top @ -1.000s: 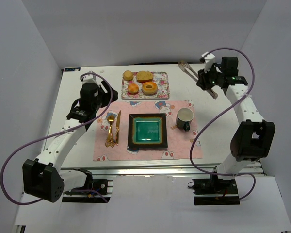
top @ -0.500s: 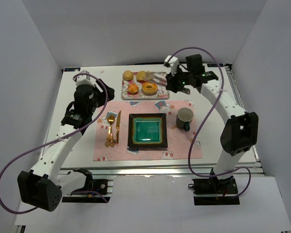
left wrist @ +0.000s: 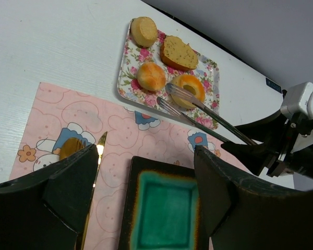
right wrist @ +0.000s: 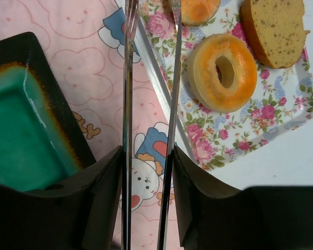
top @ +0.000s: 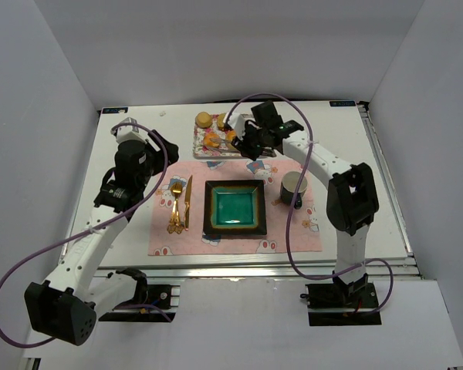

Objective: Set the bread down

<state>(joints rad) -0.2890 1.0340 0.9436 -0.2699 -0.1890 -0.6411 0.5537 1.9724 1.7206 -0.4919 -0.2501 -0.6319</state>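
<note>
The bread, a small golden-orange bun with a paler top, lies on the flowered tray at its near left; it also shows in the top view and at the top edge of the right wrist view. My right gripper is shut on metal tongs. The tongs reach over the tray's near edge, their tips apart and empty, just right of the bread and in front of the ring doughnut. My left gripper is open and empty above the pink placemat.
The tray also holds a tan bun and a brown slice. A dark square plate with a green centre sits mid-placemat, a cup to its right, a gold fork and knife to its left.
My right arm has swung left from the table's far right with the tongs, ending over the tray's near edge. My left arm has shifted slightly.
</note>
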